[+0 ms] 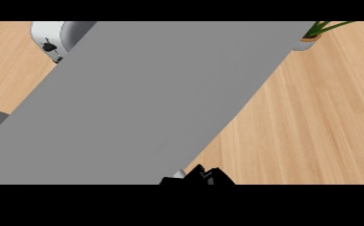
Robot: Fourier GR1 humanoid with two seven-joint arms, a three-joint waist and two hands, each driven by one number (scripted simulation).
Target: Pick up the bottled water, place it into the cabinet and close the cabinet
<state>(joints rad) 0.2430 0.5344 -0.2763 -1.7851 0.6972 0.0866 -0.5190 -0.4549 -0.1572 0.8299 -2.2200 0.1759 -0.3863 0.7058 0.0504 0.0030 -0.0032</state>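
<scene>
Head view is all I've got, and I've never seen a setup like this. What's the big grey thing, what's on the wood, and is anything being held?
The camera sits in a humanoid robot's head, looking steeply down at a wooden counter. The robot has grey forearms and black hands. The broad grey shape running from lower left to the top is very close to the camera. It may be a forearm, but I cannot tell. At the lower edge, part of a black hand pokes in, likely the right one. Too little shows to say whether it holds anything. A white rounded object sits top left and a potted plant top right. No bottle shows.
</scene>
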